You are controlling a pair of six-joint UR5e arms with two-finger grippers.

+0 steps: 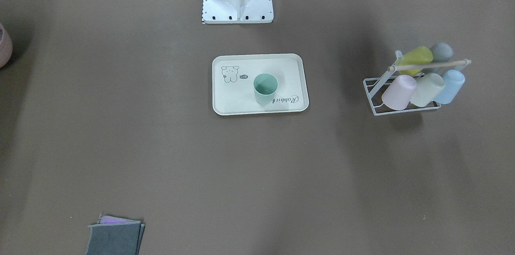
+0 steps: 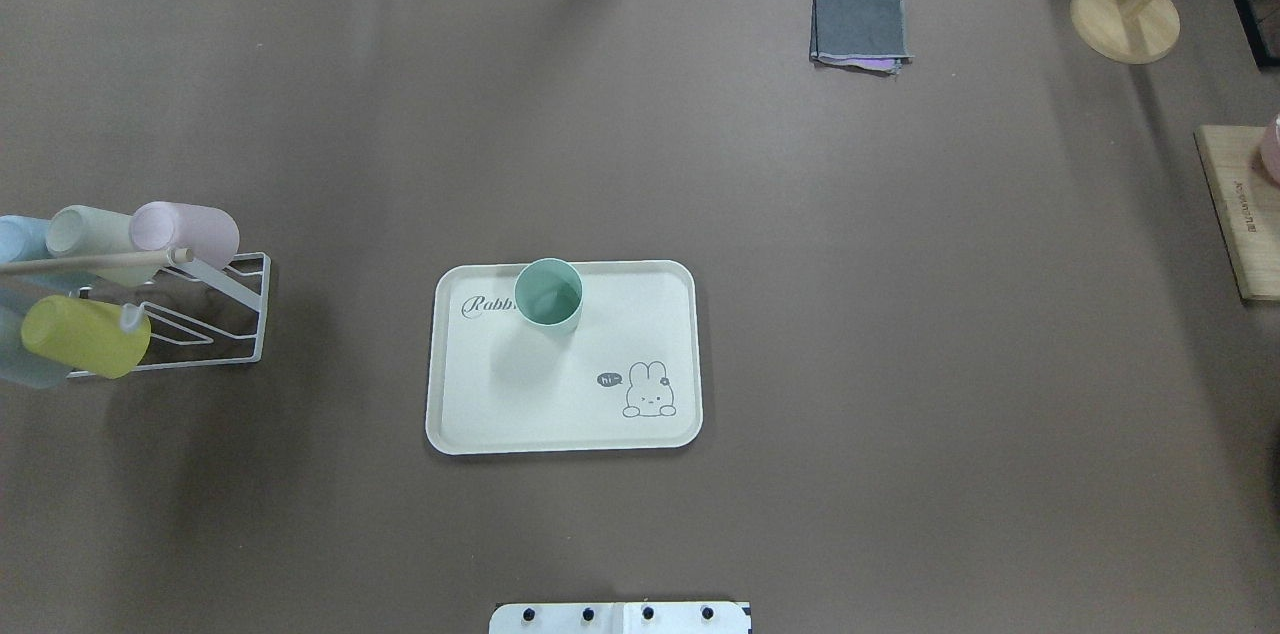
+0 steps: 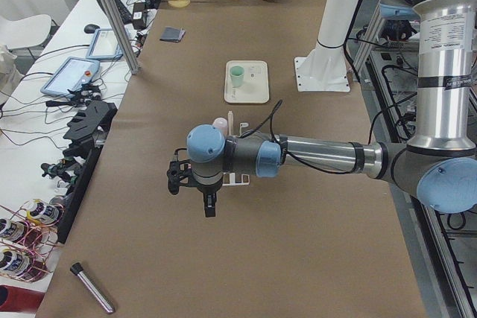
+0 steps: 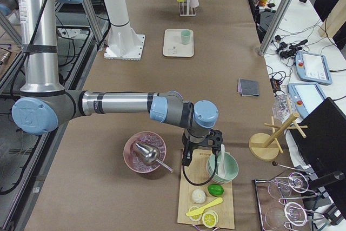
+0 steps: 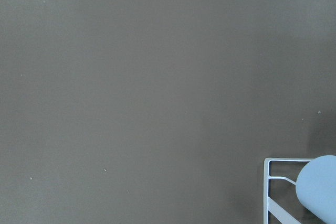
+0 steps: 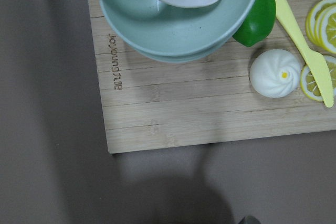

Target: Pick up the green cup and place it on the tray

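Note:
The green cup (image 1: 265, 88) stands upright, mouth up, on the cream tray (image 1: 241, 104) near the "Rabbit" script. It also shows in the overhead view (image 2: 548, 294) at the far edge of the tray (image 2: 560, 404). Nothing touches the cup. My left gripper (image 3: 209, 206) hangs over bare table beyond the cup rack, far from the tray. My right gripper (image 4: 189, 158) hangs by the wooden board at the other end of the table. Both show only in the side views, so I cannot tell whether they are open or shut.
A white wire rack (image 2: 230, 314) holds yellow-green, pink, cream and blue cups; its corner shows in the left wrist view (image 5: 273, 182). A wooden board (image 6: 184, 114) carries stacked teal bowls, a spoon, a lime and a bun. A folded grey cloth (image 2: 860, 29) and a pink bowl (image 4: 145, 152) lie apart.

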